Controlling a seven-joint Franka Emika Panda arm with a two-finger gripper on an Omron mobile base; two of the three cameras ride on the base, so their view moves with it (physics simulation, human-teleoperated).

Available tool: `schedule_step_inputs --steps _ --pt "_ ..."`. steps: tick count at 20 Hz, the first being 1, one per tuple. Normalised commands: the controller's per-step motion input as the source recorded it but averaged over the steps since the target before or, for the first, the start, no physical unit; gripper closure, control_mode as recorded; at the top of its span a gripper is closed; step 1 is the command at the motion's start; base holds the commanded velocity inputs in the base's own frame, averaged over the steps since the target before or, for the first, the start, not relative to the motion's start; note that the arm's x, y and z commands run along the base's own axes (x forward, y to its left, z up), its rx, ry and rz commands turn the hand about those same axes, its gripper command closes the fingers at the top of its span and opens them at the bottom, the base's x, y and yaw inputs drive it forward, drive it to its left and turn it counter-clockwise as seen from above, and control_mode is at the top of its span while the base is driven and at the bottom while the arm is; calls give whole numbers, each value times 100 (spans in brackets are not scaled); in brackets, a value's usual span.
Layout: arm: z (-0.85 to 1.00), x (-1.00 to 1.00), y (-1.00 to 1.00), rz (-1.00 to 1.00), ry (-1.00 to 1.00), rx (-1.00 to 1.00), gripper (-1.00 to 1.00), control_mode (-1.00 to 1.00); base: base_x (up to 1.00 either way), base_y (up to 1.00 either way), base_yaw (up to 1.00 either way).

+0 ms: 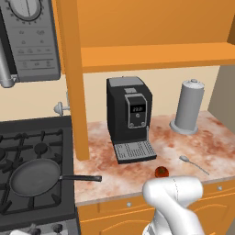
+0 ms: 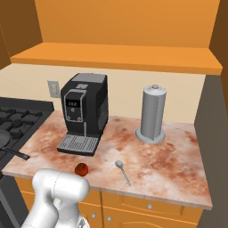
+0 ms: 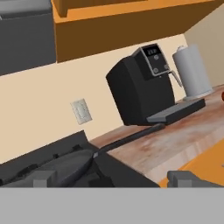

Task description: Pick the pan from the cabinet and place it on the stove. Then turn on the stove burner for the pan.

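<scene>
Pan (image 1: 33,178) at lower left of the left base view, sitting on the stove (image 1: 27,209) over a front burner (image 1: 41,148) grate, handle stretching right across the stove edge onto the counter (image 1: 119,176). Same pan cut off at the left edge of the right base view (image 2: 3,140), handle tip poking out over the counter rim. In the hand view, lying at lower left (image 3: 65,166), seen from low and close, handle running up to the right toward the coffee machine (image 3: 142,89).

Arm bent low: white elbow bulging at bottom right of the left base view and bottom left of the right base view, forearm dropping below the frame edge. Hand down near counter height in front of the stove, camera rolled so the counter slopes up to the right. Gripper (image 3: 113,178) at the bottom of the hand view, fingertips (image 3: 43,178) set far apart near either side of the frame, spread wide, nothing between them, clear of the pan.

Cabinet (image 1: 151,27) across the top of the left base view, door edge hanging down as a vertical orange panel left of centre. Microwave (image 1: 27,41) at upper left. Coffee machine at centre, grey canister (image 1: 188,106) to its right, spoon (image 1: 193,164) and a small red tomato (image 1: 161,172) lower right on the counter.
</scene>
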Motion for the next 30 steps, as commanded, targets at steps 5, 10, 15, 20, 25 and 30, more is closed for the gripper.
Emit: schedule_step_inputs --steps 5,10,15,20,25,30 --pt "-21 13 -7 4 0 -8 -100 -100 0 0 0" --pt "-18 24 -8 9 0 0 -100 -100 0 0 0" --pt "-32 29 -8 13 0 -1 -100 -100 0 0 0" --pt "-44 19 -18 11 2 -4 -100 -100 0 0 0" --pt "-44 19 -9 9 2 -4 -100 -100 0 0 0" --pt "-25 18 4 9 0 0 -100 -100 0 0 0"
